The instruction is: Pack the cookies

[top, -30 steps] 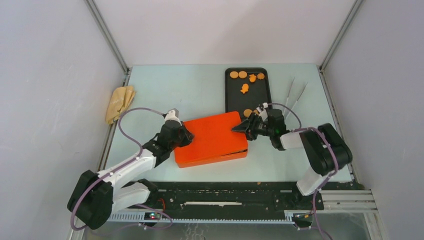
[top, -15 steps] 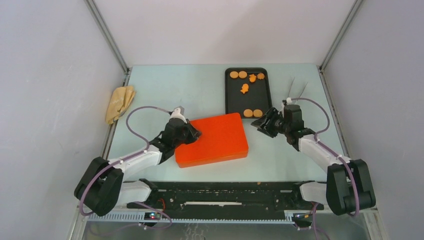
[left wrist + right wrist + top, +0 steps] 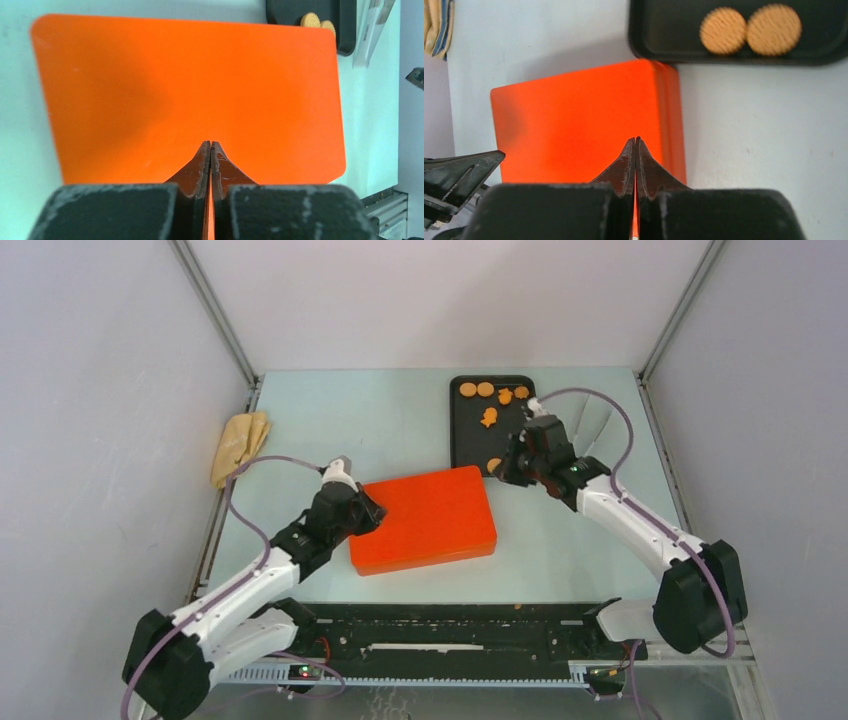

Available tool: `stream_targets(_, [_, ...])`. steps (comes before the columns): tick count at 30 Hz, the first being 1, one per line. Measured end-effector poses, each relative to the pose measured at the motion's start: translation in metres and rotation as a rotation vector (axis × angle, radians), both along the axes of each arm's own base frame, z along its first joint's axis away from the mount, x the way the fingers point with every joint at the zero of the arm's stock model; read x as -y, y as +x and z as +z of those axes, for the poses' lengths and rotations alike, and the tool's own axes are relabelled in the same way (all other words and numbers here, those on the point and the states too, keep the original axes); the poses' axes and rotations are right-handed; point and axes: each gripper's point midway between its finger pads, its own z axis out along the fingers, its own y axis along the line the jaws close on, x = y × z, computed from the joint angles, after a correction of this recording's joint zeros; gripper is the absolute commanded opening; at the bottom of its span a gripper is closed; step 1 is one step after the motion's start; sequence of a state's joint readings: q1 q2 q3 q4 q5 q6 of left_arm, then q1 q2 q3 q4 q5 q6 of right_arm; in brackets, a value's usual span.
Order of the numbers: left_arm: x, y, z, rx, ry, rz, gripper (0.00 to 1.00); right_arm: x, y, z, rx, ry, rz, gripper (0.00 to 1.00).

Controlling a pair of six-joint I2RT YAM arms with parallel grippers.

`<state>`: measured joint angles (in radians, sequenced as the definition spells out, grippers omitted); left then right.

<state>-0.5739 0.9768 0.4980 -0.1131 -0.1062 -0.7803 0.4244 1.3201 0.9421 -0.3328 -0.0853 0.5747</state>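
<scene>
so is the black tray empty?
No, several orange cookies lie on the black tray in the top view.

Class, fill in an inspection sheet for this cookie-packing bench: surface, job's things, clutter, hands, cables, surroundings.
Surface: pale green table, flat.
Job's things: cookies lie on the black tray, five in its far half and two round ones at its near end; the orange box has its lid closed and sits just in front of the tray.
Clutter: yellow cloth at the left edge; tongs right of the tray.
Hands: left hand shut, at the box's left side; right hand shut, holding nothing, by the tray's near end.
Cables: purple cables loop above both arms.
Surroundings: plain walls, metal frame posts.
</scene>
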Motion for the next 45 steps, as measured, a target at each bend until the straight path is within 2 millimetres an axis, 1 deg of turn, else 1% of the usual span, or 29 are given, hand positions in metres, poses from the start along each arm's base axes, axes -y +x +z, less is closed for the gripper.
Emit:
stream_targets(1, [-0.005,-0.002,0.008,0.015,0.005,0.013,0.0,-0.008,0.004,0.009,0.026,-0.018,0.022,0.0])
stream_targets(3, [-0.012,-0.005,0.016,0.023,0.018,0.032,0.0,-0.024,0.011,0.025,0.076,-0.053,0.064,0.0])
stream_targets(5, [-0.02,-0.011,0.012,0.0,0.043,0.051,0.0,-0.036,0.013,0.031,0.098,-0.085,0.099,0.0])
stream_targets(8, [-0.039,-0.024,-0.003,-0.063,0.096,0.109,0.0,-0.044,0.011,0.021,0.084,-0.148,0.135,0.0])
stream_targets(11, [-0.066,-0.04,-0.013,-0.106,0.141,0.21,0.0,-0.045,0.007,0.002,0.042,-0.227,0.158,0.0])
stream_targets(12, [-0.075,-0.046,-0.014,-0.113,0.153,0.248,0.0,-0.044,0.006,-0.006,0.023,-0.262,0.164,0.0])
stream_targets(15, [-0.097,-0.056,-0.013,-0.117,0.178,0.334,0.0,-0.04,0.002,-0.018,-0.005,-0.327,0.179,0.0])
stream_targets(18, [-0.11,-0.062,-0.018,-0.132,0.214,0.385,0.0,-0.041,0.005,-0.018,-0.01,-0.384,0.195,0.0])
stream_targets(20, [-0.114,-0.064,-0.027,-0.162,0.251,0.398,0.0,-0.045,0.009,-0.013,0.005,-0.406,0.204,0.0])
stream_targets(23, [-0.116,-0.066,-0.046,-0.21,0.302,0.395,0.0,-0.055,0.008,-0.009,0.027,-0.432,0.227,0.0])
stream_targets(25, [-0.112,-0.067,-0.061,-0.244,0.316,0.379,0.0,-0.061,0.004,-0.01,0.029,-0.447,0.247,0.0])
stream_targets(27, [-0.108,-0.068,-0.074,-0.276,0.321,0.358,0.0,-0.065,-0.001,-0.014,0.017,-0.461,0.265,0.0])
stream_targets(29, [-0.104,-0.067,-0.078,-0.289,0.32,0.341,0.0,-0.066,-0.005,-0.023,-0.007,-0.479,0.278,0.0])
stream_targets(32, [-0.1,-0.063,-0.078,-0.28,0.31,0.331,0.0,-0.066,-0.012,-0.041,-0.052,-0.514,0.29,0.0])
stream_targets(35, [-0.097,-0.059,-0.074,-0.261,0.296,0.323,0.0,-0.056,-0.026,-0.065,-0.103,-0.544,0.281,0.0])
stream_targets(40, [-0.093,-0.056,-0.069,-0.235,0.274,0.314,0.0,-0.061,-0.031,-0.07,-0.088,-0.527,0.251,0.0])
stream_targets(45, [-0.093,-0.055,-0.068,-0.229,0.277,0.304,0.0,-0.066,-0.03,-0.067,-0.063,-0.53,0.24,0.0])
